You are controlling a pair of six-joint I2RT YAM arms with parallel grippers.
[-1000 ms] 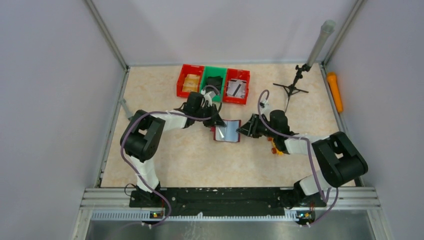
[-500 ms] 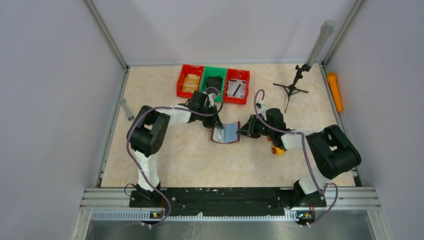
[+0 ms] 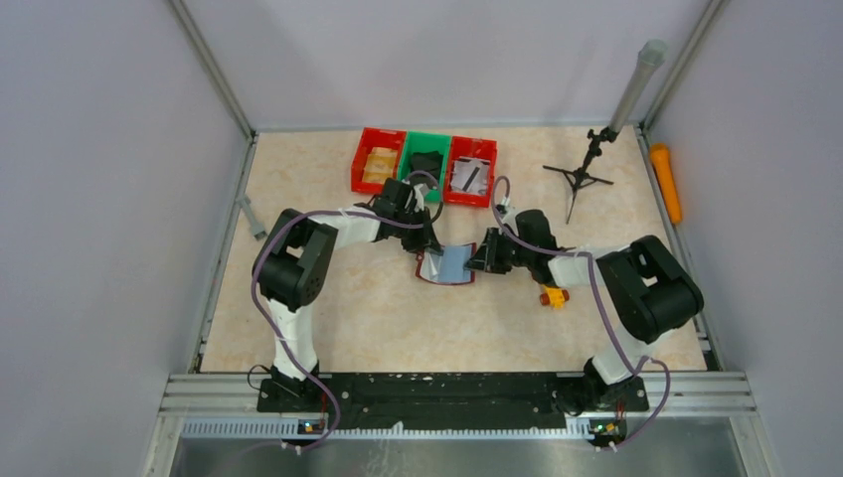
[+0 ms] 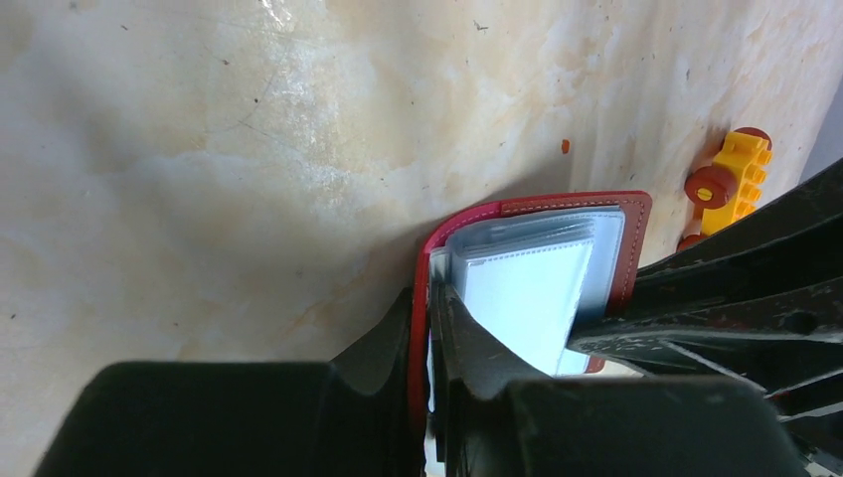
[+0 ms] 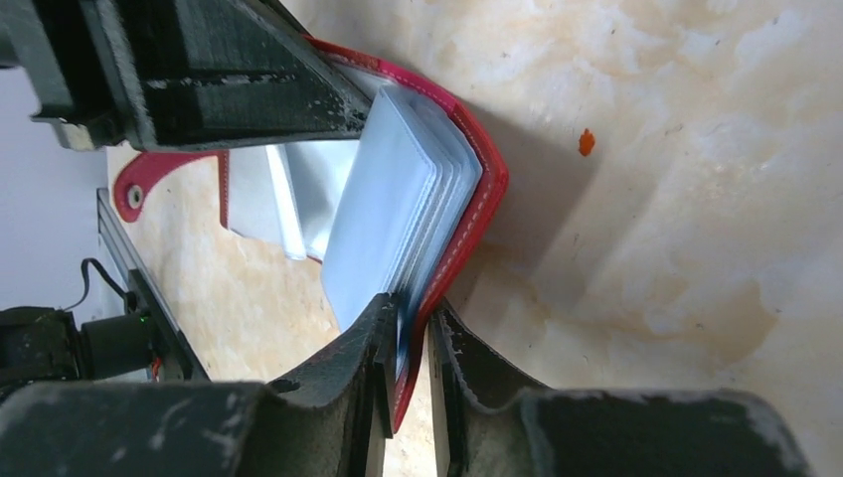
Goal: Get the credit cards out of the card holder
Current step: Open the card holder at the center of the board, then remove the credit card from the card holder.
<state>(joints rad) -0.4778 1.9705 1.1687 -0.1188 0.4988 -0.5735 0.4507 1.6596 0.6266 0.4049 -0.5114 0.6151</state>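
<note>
While both arms meet mid-table, the card holder (image 3: pixel 449 266) is open between them.
The left gripper (image 3: pixel 428 250) pinches one red cover, the right gripper (image 3: pixel 478 260) closing on the other, its fingers masking some sleeves (image 5: pixel 398 214). Three bins (image 3: pixel 427 136) stand behind; a yellow toy (image 3: pixel 553 295) lies nearby.
</note>
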